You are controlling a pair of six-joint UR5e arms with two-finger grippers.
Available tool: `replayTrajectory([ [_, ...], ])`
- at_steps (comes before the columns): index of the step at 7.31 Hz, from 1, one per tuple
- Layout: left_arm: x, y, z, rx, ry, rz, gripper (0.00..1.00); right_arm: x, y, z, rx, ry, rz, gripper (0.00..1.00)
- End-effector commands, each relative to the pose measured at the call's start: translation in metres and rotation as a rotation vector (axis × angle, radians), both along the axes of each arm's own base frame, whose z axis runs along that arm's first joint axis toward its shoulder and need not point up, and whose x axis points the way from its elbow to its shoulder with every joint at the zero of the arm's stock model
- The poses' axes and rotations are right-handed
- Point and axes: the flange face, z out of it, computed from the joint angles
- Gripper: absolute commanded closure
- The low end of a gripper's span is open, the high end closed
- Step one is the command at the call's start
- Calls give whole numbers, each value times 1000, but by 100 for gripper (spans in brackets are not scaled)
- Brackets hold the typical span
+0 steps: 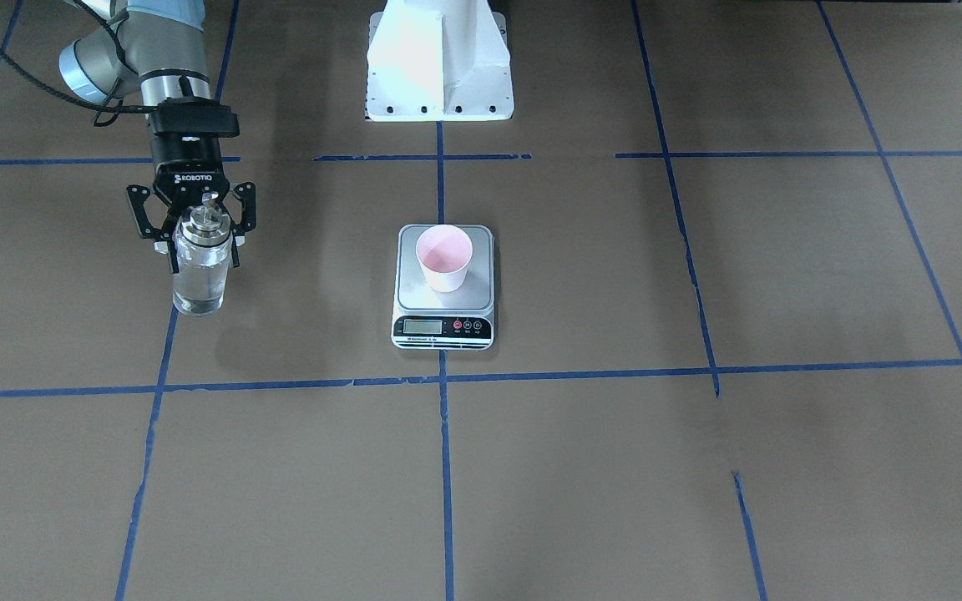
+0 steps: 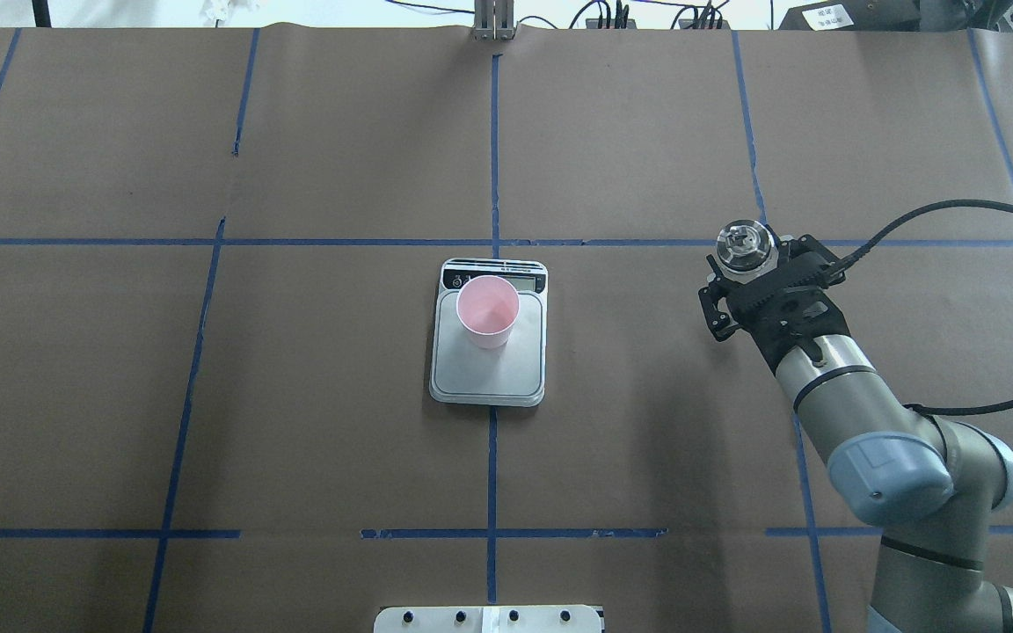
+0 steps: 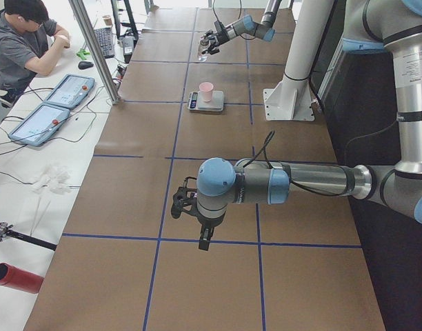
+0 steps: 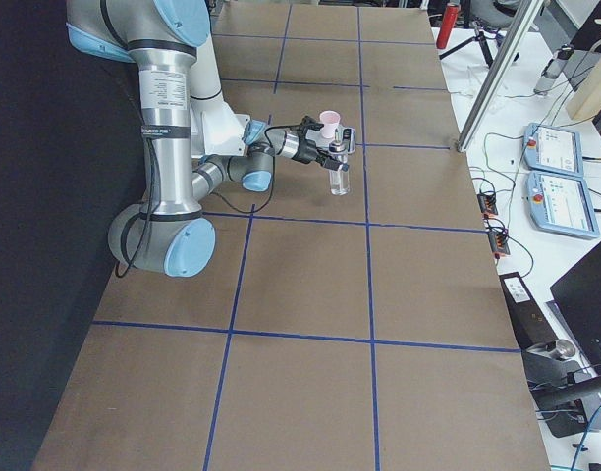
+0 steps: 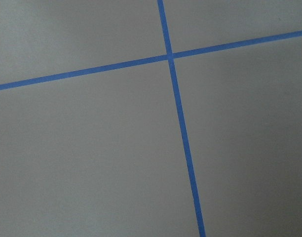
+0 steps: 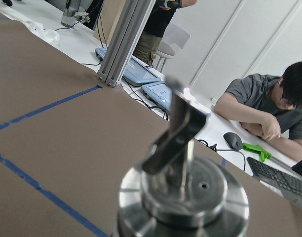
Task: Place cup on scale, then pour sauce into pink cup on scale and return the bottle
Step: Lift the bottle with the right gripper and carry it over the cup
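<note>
Across the desk (image 1: 615, 467), in the front-facing view, the right arm (image 1: 113, 63) comes down at the picture's left. The right jaws press against both sides of the bottle (image 1: 199, 275) just under its silver cap and hold it upright. Clear sauce (image 1: 197, 299) shows in its lower part. Whether its base touches the desk cannot be told. Well apart, at the middle, the cup (image 1: 445, 260) stands upright on the steel platform of the scale (image 1: 416, 294).

Overhead, the bottle's cap shows just ahead of the right wrist, close to a crossing of blue tape lines (image 2: 493, 158). The cup sits on the scale at the desk's centre.

From the left end, the left arm (image 3: 266, 185) stretches low over bare paper, well away from the scale. How wide the left jaws stand cannot be told. A person (image 3: 25, 48) sits at a side table.

From the right end, the bottle hangs upright at the right jaws.

The left wrist camera sees only brown paper and crossed tape.

The right wrist camera looks down on the cap and spout, blurred and close.
</note>
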Motion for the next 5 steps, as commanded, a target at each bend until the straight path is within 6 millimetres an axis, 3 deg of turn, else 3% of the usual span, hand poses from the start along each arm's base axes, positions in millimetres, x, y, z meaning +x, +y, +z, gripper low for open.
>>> replayTrajectory([
  [1, 0, 0, 0, 0, 0, 0, 0, -41, -9, -57, 82, 312, 52, 100],
  [3, 0, 0, 1, -3, 0, 0, 0, -97, -10, -108, 57, 599, 76, 100],
  [4, 0, 0, 1, -4, -1, 0, 0, -116, -3, -120, 74, 672, 92, 100],
  [5, 0, 0, 1, -4, -1, 0, 0, -138, -6, -116, 86, 728, 109, 100],
])
